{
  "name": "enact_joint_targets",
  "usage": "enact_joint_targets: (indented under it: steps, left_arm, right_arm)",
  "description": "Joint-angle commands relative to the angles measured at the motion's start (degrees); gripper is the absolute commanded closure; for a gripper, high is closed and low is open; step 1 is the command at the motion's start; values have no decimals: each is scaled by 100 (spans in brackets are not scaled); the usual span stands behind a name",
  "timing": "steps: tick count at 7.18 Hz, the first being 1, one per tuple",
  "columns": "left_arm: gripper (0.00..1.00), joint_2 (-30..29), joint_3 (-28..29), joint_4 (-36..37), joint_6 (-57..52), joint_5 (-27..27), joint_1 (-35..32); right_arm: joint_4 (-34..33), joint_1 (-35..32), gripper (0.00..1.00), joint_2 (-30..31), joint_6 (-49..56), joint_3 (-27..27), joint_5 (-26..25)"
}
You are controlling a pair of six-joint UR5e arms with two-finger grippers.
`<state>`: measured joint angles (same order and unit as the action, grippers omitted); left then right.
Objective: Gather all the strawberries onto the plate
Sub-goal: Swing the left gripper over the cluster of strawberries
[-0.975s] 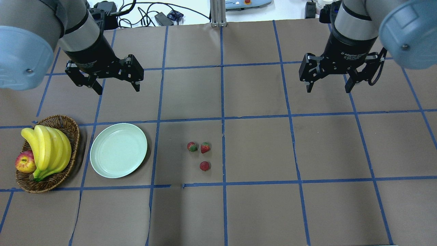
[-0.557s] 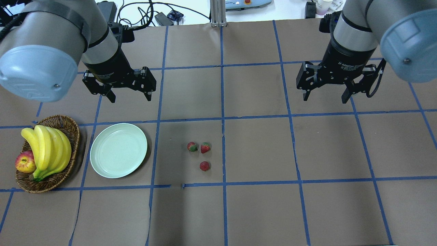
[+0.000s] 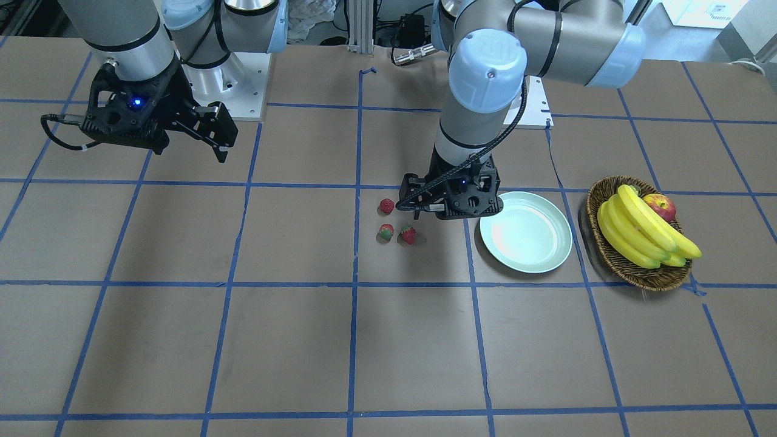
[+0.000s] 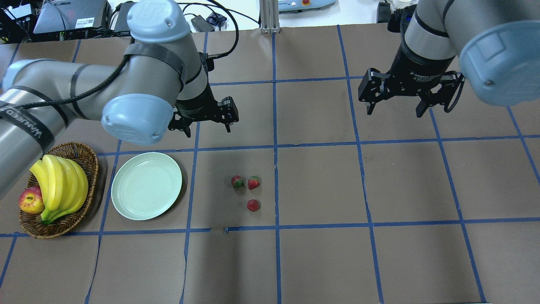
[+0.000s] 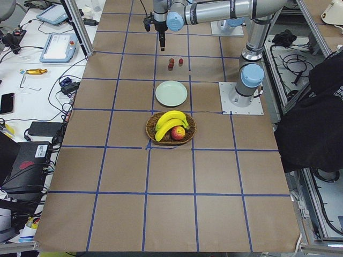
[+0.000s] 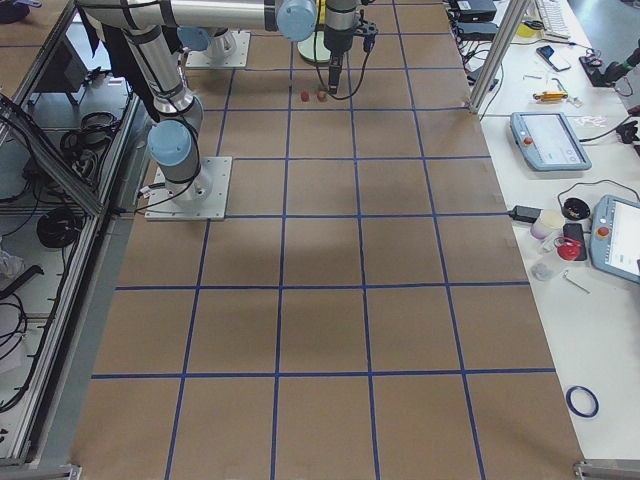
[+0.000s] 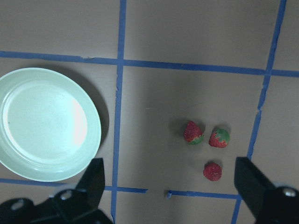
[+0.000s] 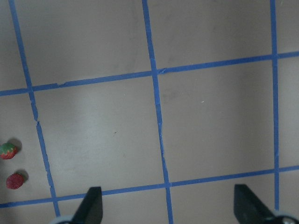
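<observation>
Three strawberries (image 4: 237,181) (image 4: 253,182) (image 4: 253,205) lie close together on the brown table, right of the pale green plate (image 4: 146,185), which has nothing on it. My left gripper (image 4: 206,131) hangs open above the table behind the gap between plate and berries. Its wrist view looks down on the plate (image 7: 46,123) at left and the strawberries (image 7: 193,133) at right, between its spread fingers (image 7: 96,179). My right gripper (image 4: 393,113) is open and holds nothing, well off to the right; two berries (image 8: 8,150) show at the left edge of its wrist view.
A wicker basket (image 4: 63,228) with bananas (image 4: 59,185) and an apple (image 4: 31,200) stands left of the plate. Cables and devices (image 4: 202,21) lie beyond the table's far edge. Blue tape lines grid the table.
My left arm has swung right and lower, bringing its open gripper close behind the plate and berries. The right gripper has drifted slightly left. The berries and plate have not moved.
</observation>
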<state>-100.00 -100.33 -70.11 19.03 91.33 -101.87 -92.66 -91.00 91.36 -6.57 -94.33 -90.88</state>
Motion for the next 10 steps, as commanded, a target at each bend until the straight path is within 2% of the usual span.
enact_joint_targets:
  steps: [1,3,4,5,7,9,10]
  left_arm:
    - [4,-326,-127,435,659,392,-210]
    - [6,-625,-363,1021,1380,412,-324]
    - [6,-774,-860,1913,2124,403,-334]
    - [4,-802,-1257,2383,2792,395,-334]
    - [1,-811,-1314,2361,4495,307,-334]
    - [0,-950,-1349,2352,4987,-192,-325]
    - [0,-1047,-1366,2344,5101,-238,-325]
  right_arm:
    - [-261,3,0,-66,446,64,25]
    - [-261,-5,0,-65,446,81,43]
    - [-261,-5,0,-65,446,73,35]
    - [-261,-5,0,-65,438,73,26]
    - [-261,-5,0,-65,438,73,26]
    - [-243,-5,0,-65,420,73,17]
    - [-235,-5,0,-65,411,73,17]
